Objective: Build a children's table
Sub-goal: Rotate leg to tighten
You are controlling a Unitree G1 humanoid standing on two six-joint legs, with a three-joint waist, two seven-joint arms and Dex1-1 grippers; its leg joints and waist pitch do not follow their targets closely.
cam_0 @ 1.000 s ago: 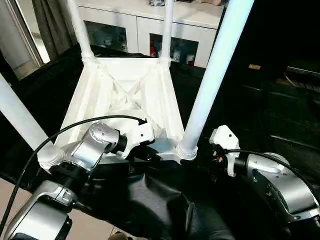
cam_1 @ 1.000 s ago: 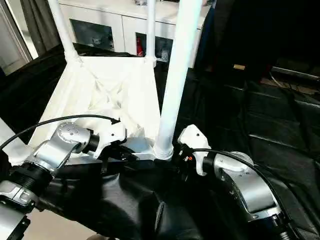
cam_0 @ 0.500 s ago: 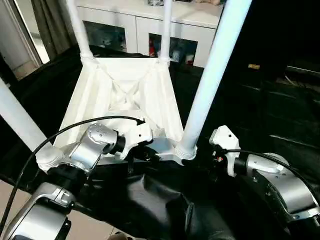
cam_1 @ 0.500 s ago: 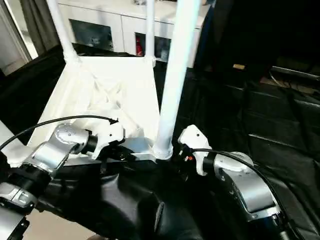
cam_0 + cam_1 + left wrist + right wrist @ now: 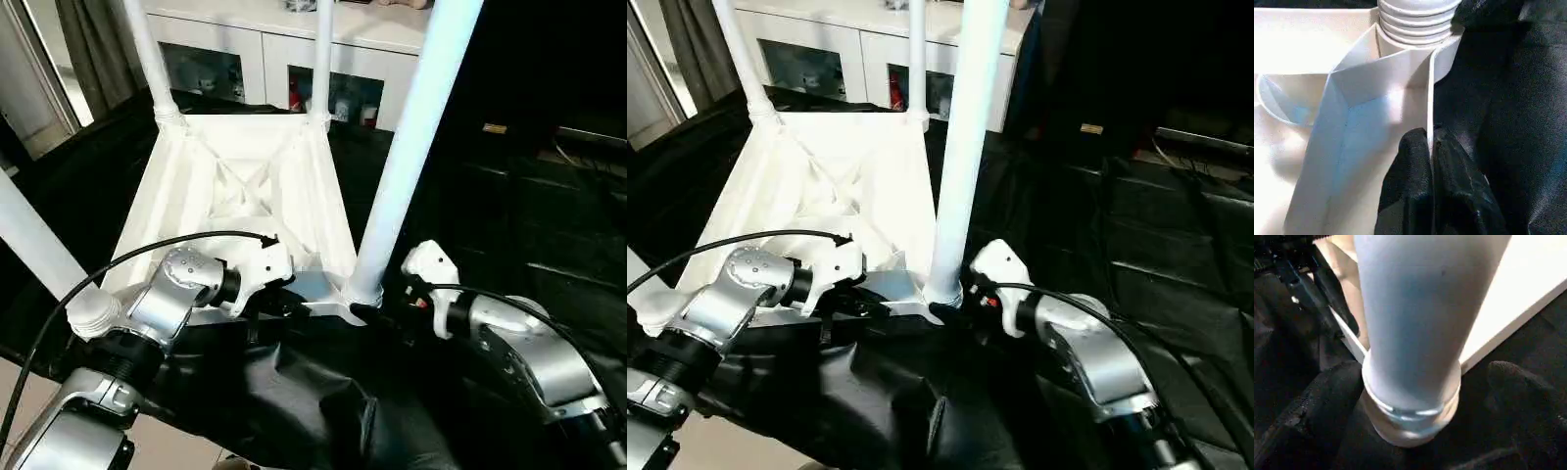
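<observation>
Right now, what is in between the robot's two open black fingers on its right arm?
The near right white tubular leg of the upside-down white plastic tabletop stands between the right gripper's open fingers, at its ribbed base. The right wrist view shows this.

Upper ends of the legs (image 5: 411, 147) (all four) beyond the frame edge.

The white plastic tabletop (image 5: 245, 186) lies upside down on black cloth, its ribbed underside facing up with a cross of ribs in the middle. Four white round legs stand upright in its corner sockets: two far legs (image 5: 152, 59) and two near ones, one at the near right corner (image 5: 407, 147).
</observation>
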